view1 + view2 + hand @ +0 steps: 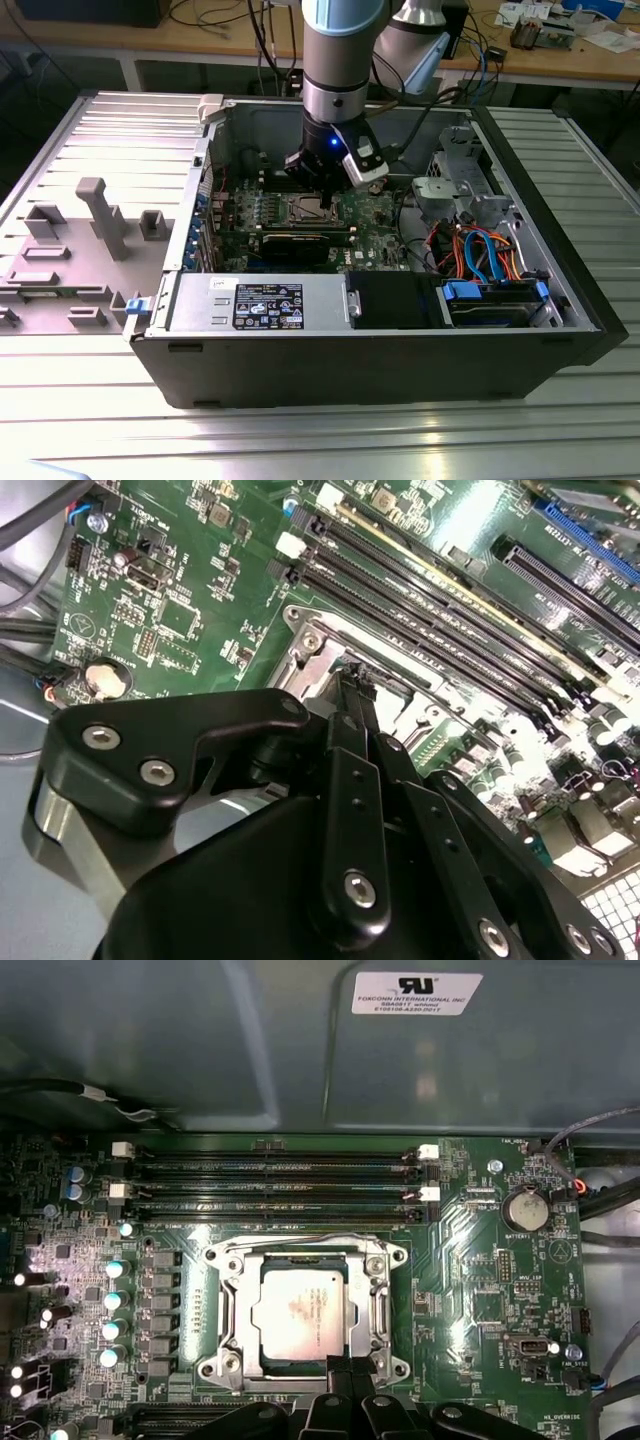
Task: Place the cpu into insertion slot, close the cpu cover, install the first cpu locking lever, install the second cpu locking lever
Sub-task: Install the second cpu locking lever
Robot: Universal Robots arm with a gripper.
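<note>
Overhead, in the exterior view, my arm reaches down into the open computer case (pixel 400 350) at the middle of the frame, and my gripper (pixel 322 190) hangs just above the insertion slot (pixel 306 209) on the green motherboard (pixel 375 215). A grey fixture tray (pixel 70 250) lies at the frame's left on the ribbed metal table (pixel 300 440).

In the second wrist view, my gripper (pixel 350 675) points its black fingers (pixel 352 720) at the silver edge of the cpu cover (pixel 320 655); the tips look drawn together with nothing between them. Long memory slots (pixel 440 630) run diagonally across the upper right.

In the first wrist view, the cpu (pixel 298 1312) sits flat inside the insertion slot (pixel 215 1310), its dull metal top showing through the window of the cpu cover (pixel 372 1305), which lies down around it. My gripper (pixel 350 1365) touches the cover's lower edge at bottom centre. A round coin battery (pixel 526 1209) sits at right.
</note>
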